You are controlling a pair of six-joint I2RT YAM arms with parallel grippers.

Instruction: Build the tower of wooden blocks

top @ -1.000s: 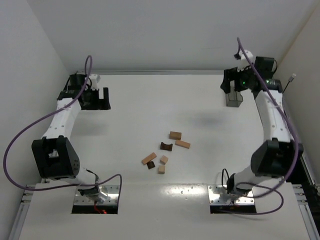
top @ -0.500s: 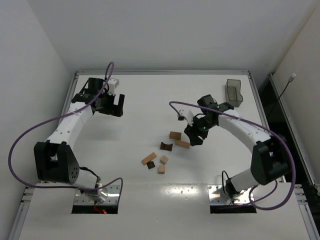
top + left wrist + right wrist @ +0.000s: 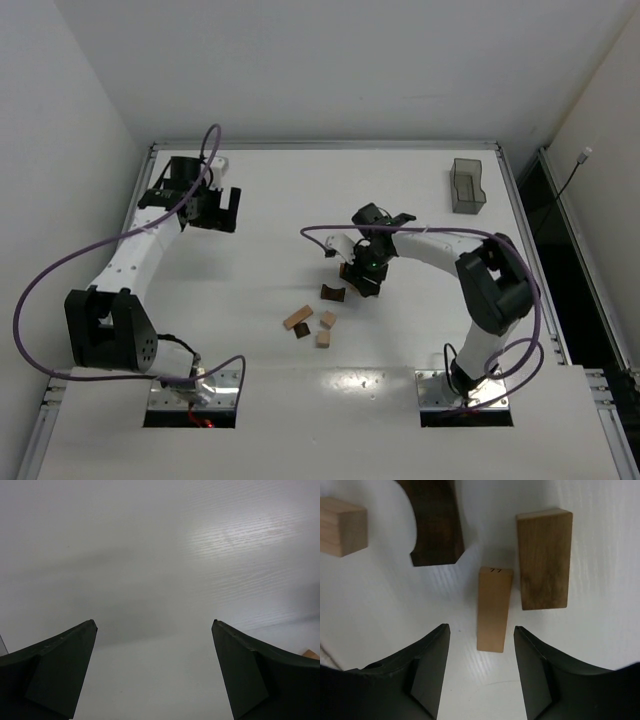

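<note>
Several wood blocks lie loose at the table's middle: a dark brown arch [image 3: 332, 292], a tan bar [image 3: 297, 318], a small dark piece [image 3: 302, 330] and two tan cubes [image 3: 328, 319]. No tower stands. My right gripper [image 3: 362, 278] is open, low over the blocks and partly hiding two. In the right wrist view a narrow tan bar [image 3: 494, 609] has its near end between my open fingertips [image 3: 480, 628]. Beside it lie a wider tan block [image 3: 544, 558], the dark arch [image 3: 436, 522] and a tan cube [image 3: 341, 526]. My left gripper [image 3: 215, 208] is open and empty at the far left [image 3: 154, 622].
The translucent grey bin [image 3: 466, 185] stands at the back right, apart from both arms. White walls close the table at the back and left. The purple cables loop over the table beside each arm.
My right arm has swung from the bin at the back right to the middle and come down over the blocks. My left gripper has shifted slightly.
</note>
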